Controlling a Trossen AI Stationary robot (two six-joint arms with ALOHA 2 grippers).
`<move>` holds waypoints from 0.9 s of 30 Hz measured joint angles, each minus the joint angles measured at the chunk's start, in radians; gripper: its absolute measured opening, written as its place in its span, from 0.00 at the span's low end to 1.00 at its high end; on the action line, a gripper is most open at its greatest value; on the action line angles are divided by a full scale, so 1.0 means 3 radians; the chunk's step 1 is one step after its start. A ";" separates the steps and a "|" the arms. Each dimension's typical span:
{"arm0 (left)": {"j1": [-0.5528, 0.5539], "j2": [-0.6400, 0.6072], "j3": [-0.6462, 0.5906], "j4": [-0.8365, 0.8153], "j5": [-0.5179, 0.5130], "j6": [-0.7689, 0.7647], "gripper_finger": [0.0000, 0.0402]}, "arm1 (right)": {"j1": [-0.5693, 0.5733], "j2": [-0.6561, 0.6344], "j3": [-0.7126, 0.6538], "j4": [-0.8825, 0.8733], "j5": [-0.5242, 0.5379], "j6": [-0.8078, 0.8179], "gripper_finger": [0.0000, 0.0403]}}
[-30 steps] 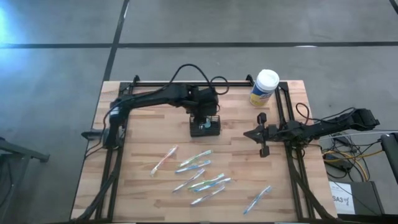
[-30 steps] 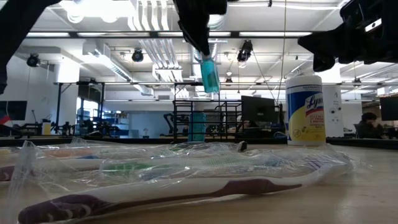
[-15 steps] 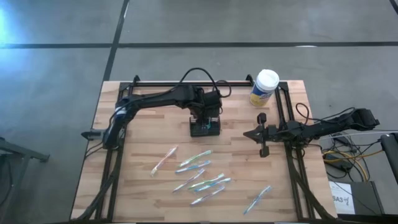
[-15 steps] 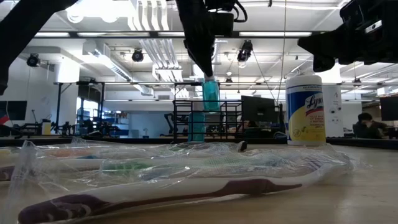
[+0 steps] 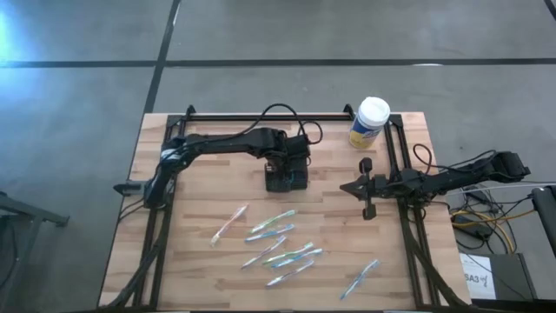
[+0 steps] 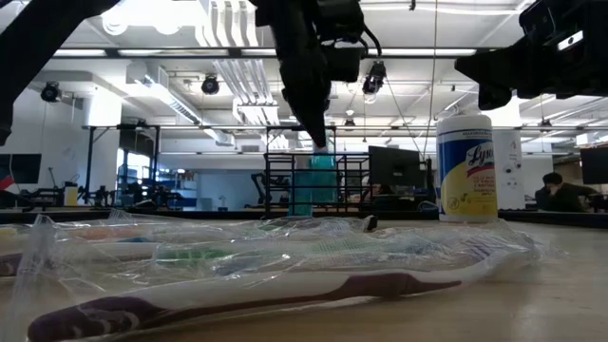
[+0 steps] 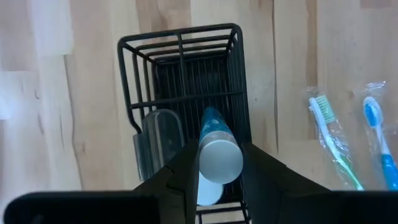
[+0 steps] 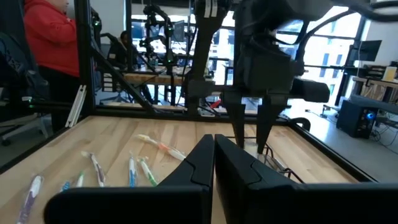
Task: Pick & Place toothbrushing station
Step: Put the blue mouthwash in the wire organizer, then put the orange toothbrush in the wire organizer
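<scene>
My left pincer [image 7: 219,163] hangs straight over the toothbrushing station [image 7: 186,112], the small black wire caddy that stands on the wooden table [image 5: 200,200] toward its far middle. My two dark fingers [image 7: 177,177] are partly closed on a slim teal tube with a pale round cap [image 7: 219,158]; the cap faces my wrist camera and the tube's body points down into the caddy's open top. From the level view the tube [image 6: 321,171] stands upright with its lower end inside the caddy's slats, my pincer [image 6: 318,142] gripping it from above. Beside the tube in the same basket sits a clear, rounded plastic piece [image 7: 160,140], against the far wall. So the caddy lies directly beneath my fingertips, not gripped by them: I hold only the tube.

From above, my left arm reaches in from the table's left edge and ends at the caddy [image 5: 286,177], where my pincer [image 5: 291,167] covers part of it. Several wrapped toothbrushes [image 5: 278,243] lie scattered on the boards nearer the front, well apart from the caddy. A white-lidded canister with a yellow label [image 5: 369,123] stands near the far right corner.

My right pincer [image 5: 366,186] waits over the table's right side, its fingers [image 8: 199,163] pressed together with nothing between them.
</scene>
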 joint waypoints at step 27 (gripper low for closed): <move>0.0004 -0.0002 -0.0350 0.0365 -0.0005 -0.0011 0.40 | 0.0000 0.0000 0.0000 0.0004 0.0006 -0.0001 0.02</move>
